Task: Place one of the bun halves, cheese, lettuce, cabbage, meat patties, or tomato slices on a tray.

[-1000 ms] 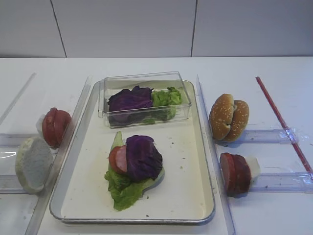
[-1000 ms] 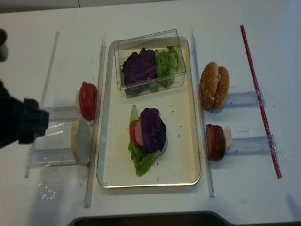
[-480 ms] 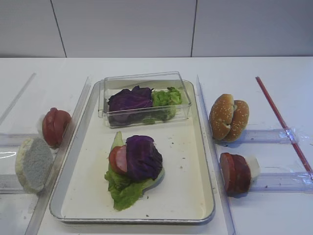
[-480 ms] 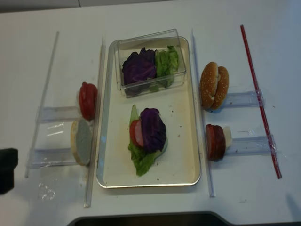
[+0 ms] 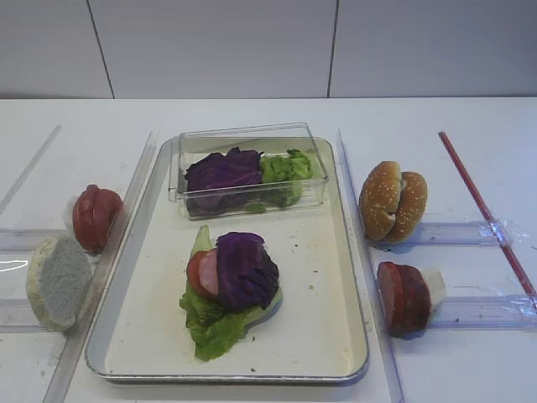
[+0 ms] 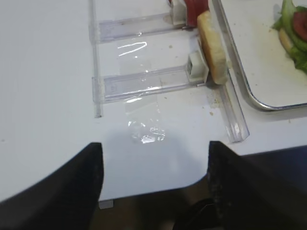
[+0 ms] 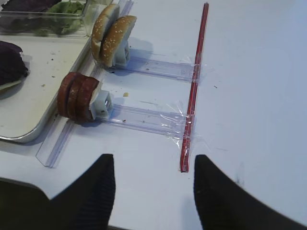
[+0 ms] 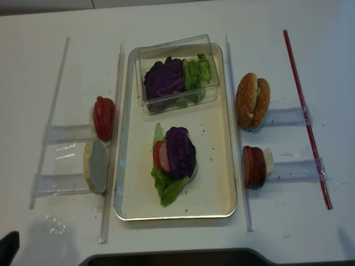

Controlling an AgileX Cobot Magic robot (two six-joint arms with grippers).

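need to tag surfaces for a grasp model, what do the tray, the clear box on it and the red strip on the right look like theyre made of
Tray: looks like metal, with a shiny silver rim and a matte cream inside, perhaps enamel or a liner.
Clear box: seemingly rigid transparent plastic; the cabbage and lettuce show through its glossy walls.
Red strip: thin, straight and translucent red, probably plastic, held down with clear tape.

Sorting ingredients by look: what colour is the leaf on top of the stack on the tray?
Dark purple: the cabbage, clearest in the exterior high view.
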